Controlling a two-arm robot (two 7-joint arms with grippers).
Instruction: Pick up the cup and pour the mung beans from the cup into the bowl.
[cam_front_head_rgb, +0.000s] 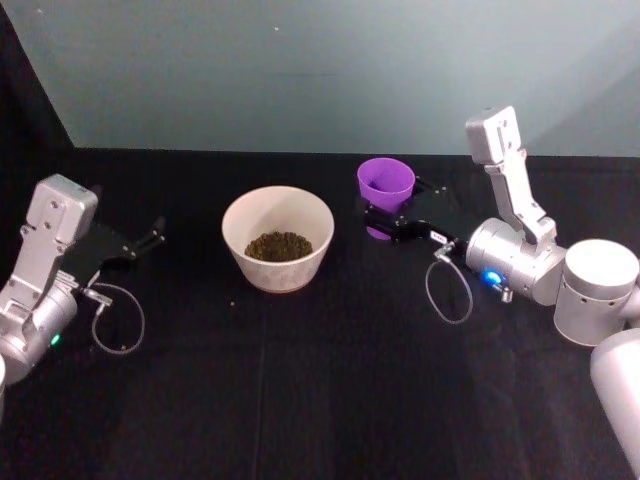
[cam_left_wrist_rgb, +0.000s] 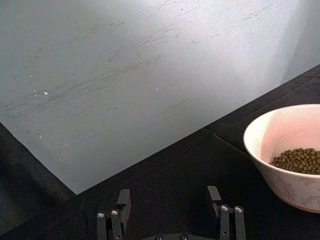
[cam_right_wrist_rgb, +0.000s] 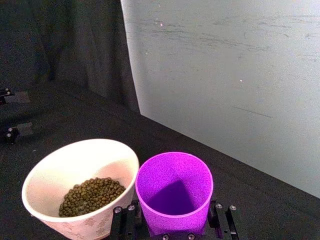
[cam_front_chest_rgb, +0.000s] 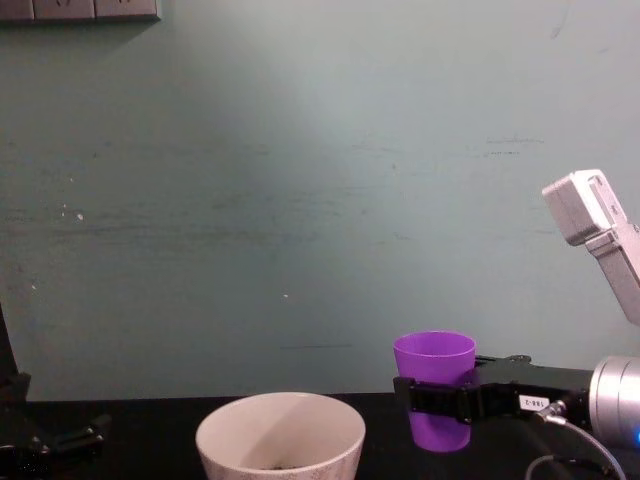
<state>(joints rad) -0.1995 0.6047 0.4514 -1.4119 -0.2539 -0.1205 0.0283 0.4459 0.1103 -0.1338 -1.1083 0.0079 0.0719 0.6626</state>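
- At the left of the head view: the left gripper (cam_front_head_rgb: 150, 237) sits parked low over the black table (cam_front_head_rgb: 320, 400), its fingers (cam_left_wrist_rgb: 123, 199) spread apart with nothing between them, well apart from the bowl.
- Centre of the head view: the bowl (cam_front_head_rgb: 278, 238), wide and off-white, stands upright on the table. The mung beans (cam_front_head_rgb: 278, 245) lie as a dark olive heap on its bottom.
- In the left wrist view the bowl (cam_left_wrist_rgb: 290, 155) shows at the right edge, beans (cam_left_wrist_rgb: 298, 160) inside.
- Right of centre, a little farther back: the right gripper (cam_front_head_rgb: 385, 222) reaches in from the right side of the frame, its fingers clamped on the lower half of the cup (cam_front_head_rgb: 386, 183).
- The cup is purple, upright, mouth up, held just beside the bowl's right rim. In the chest view the cup (cam_front_chest_rgb: 434, 378) appears lifted clear of the table surface, fingers closed around it at mid-height.
- Right wrist view: the cup's (cam_right_wrist_rgb: 174, 190) interior looks bare purple; no beans visible inside. The bowl (cam_right_wrist_rgb: 82, 185) sits just beside it, rims almost touching.
- Farthest: a pale grey-green wall (cam_front_head_rgb: 320, 70) behind the table.
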